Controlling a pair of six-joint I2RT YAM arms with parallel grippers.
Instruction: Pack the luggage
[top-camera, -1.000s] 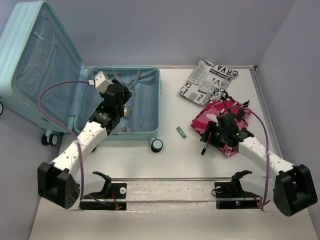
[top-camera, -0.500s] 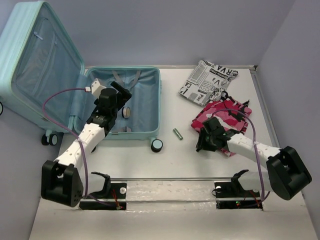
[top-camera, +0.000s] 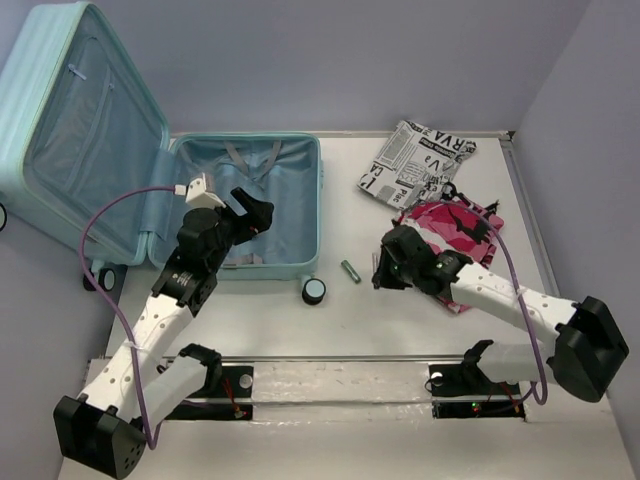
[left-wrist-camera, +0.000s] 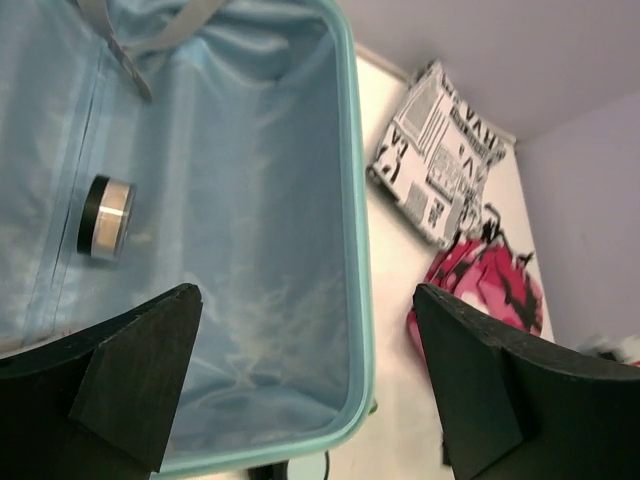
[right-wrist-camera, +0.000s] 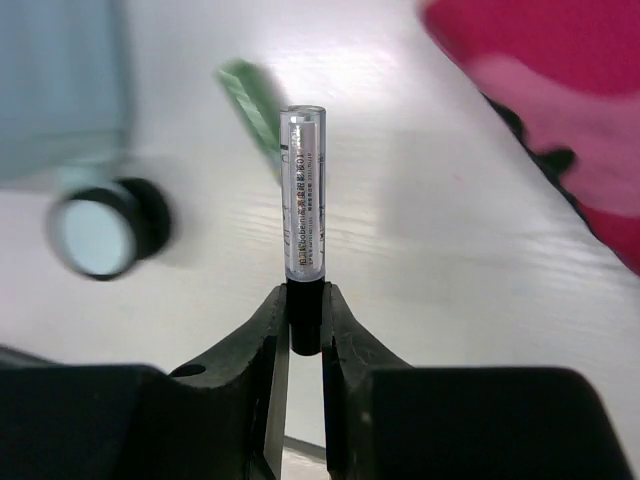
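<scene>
Pale aqua hard-shell luggage (top-camera: 290, 215) lies open, left side | small black-and-silver round jar (left-wrist-camera: 106, 218) packed inside | my left claw (left-wrist-camera: 305, 292) gapes empty above the lining | my right claw (right-wrist-camera: 305, 295) pinches a clear black-capped tube (right-wrist-camera: 303, 190) | green stick (top-camera: 351, 271), newsprint fabric pouch (top-camera: 418, 165), pink fabric pouch (top-camera: 450, 225) left to pack.

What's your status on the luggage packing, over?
Left hand open above luggage interior. Right hand shut on slim clear tube, over table. Luggage open, small round jar inside. Green stick on table between tube and luggage.
</scene>
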